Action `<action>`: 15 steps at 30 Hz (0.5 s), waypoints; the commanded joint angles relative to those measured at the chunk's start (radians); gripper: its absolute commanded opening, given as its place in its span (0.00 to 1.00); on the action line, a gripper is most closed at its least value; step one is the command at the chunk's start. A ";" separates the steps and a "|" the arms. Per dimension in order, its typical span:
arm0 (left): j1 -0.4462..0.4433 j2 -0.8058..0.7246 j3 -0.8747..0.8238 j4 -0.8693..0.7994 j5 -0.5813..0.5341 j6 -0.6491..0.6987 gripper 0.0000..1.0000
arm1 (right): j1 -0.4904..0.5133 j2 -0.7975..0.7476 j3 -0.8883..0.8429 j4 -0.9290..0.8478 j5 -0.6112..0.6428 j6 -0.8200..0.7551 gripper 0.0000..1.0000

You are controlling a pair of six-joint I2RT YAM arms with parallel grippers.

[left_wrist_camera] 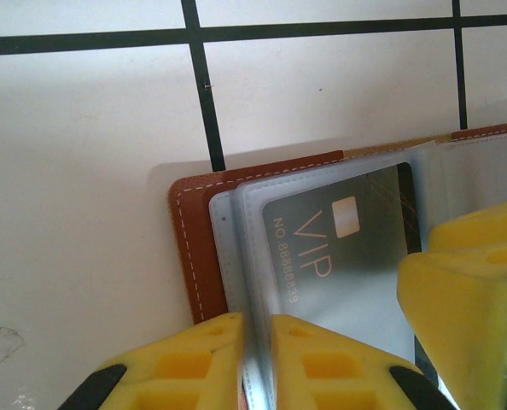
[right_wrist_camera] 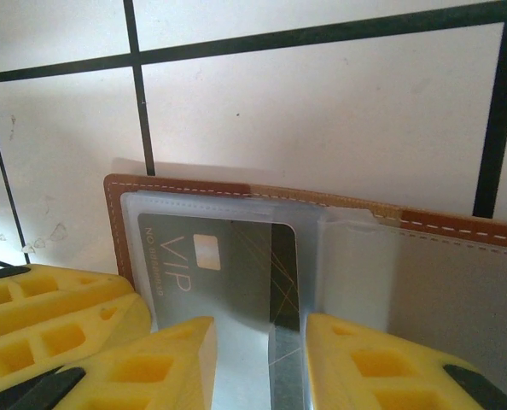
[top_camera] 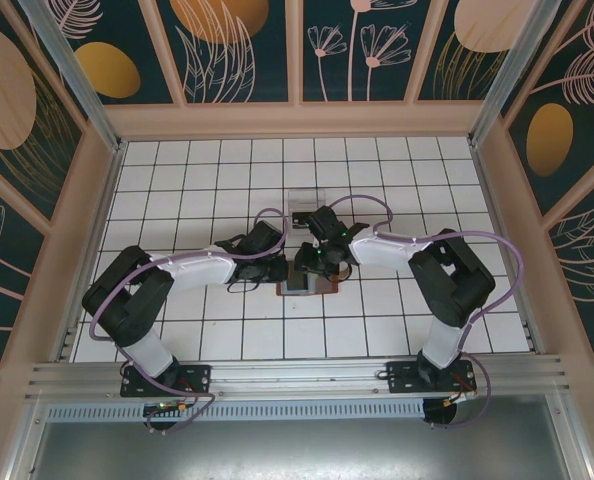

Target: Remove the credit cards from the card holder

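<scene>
The holder (left_wrist_camera: 194,248) lies open on the worktop; the left pincer (left_wrist_camera: 255,359), almost closed, is over the edge of its clear sleeve (left_wrist_camera: 236,256), not pinching it. The VIP card (right_wrist_camera: 228,265) points lengthwise into the right pincer (right_wrist_camera: 258,367) (half open, jaws astride its end, not gripping I think), the nearer one

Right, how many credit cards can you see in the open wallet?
1: a dark VIP card in a clear sleeve of the open brown card holder. More may be hidden in other sleeves.
</scene>
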State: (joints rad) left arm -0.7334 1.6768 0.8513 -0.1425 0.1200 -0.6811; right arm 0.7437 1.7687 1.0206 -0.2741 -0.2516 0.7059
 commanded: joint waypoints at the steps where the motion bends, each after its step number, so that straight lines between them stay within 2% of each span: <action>1: -0.005 0.031 0.003 -0.040 -0.019 0.021 0.17 | -0.007 0.001 0.001 -0.011 0.017 -0.026 0.31; 6: -0.005 0.031 0.003 -0.041 -0.015 0.022 0.16 | -0.018 0.000 -0.041 0.047 -0.023 -0.017 0.23; 15: -0.005 0.064 0.009 -0.040 -0.005 0.025 0.16 | -0.048 -0.027 -0.132 0.174 -0.102 0.003 0.20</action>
State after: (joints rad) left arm -0.7334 1.6920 0.8631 -0.1379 0.1268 -0.6804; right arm 0.7048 1.7535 0.9276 -0.1436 -0.3206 0.6979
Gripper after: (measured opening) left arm 0.159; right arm 0.205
